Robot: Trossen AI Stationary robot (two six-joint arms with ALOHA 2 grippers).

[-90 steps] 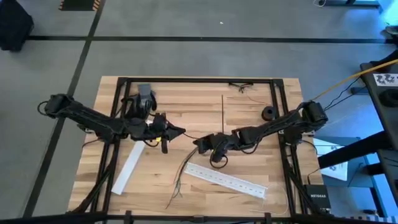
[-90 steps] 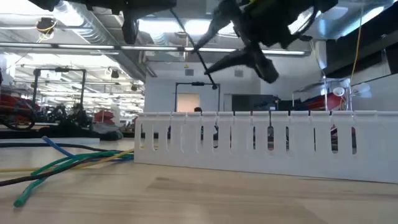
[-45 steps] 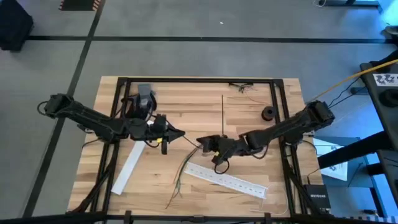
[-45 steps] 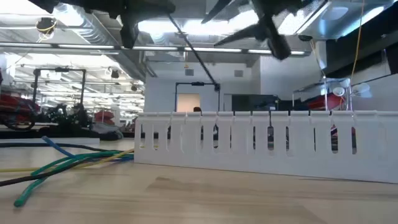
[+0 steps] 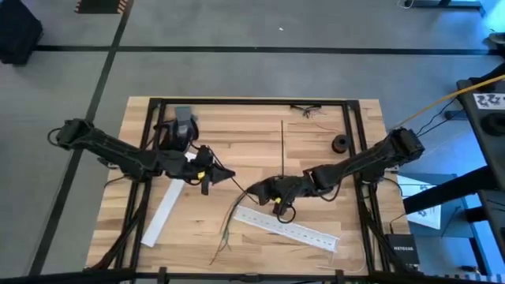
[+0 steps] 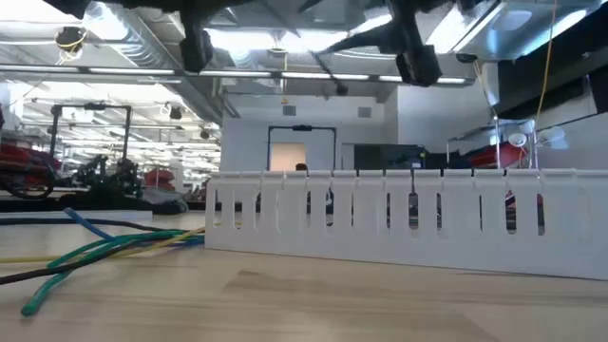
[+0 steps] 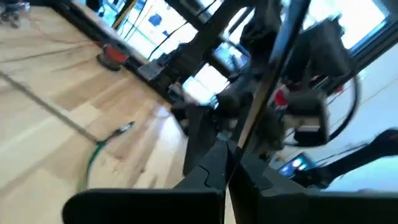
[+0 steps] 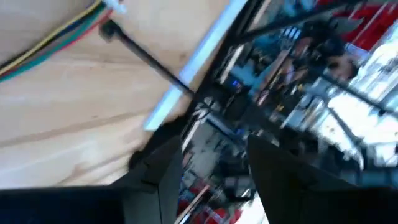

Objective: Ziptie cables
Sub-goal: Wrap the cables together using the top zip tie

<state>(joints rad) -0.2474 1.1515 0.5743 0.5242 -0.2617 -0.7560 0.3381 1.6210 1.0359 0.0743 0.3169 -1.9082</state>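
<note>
Both arms meet mid-tabletop [image 5: 316, 126] over the cables [image 5: 229, 225]

Two white strips [image 5: 286, 228] flank the cables; black roll [image 5: 341, 143] sits well apart. Left end effector [image 5: 229, 173] pinches a thin black strip [image 7: 261, 93]; right end effector [image 5: 254, 190] has fingers apart, holding nothing I can see.

The cables [image 5: 227, 222] form a loose bundle of thin dark wires in the lower centre of the high view, lying slantwise on the table, ends splayed toward the lower left. In the low view, green, yellow and blue strands [image 6: 104, 249] lie flat at lower left.
</note>
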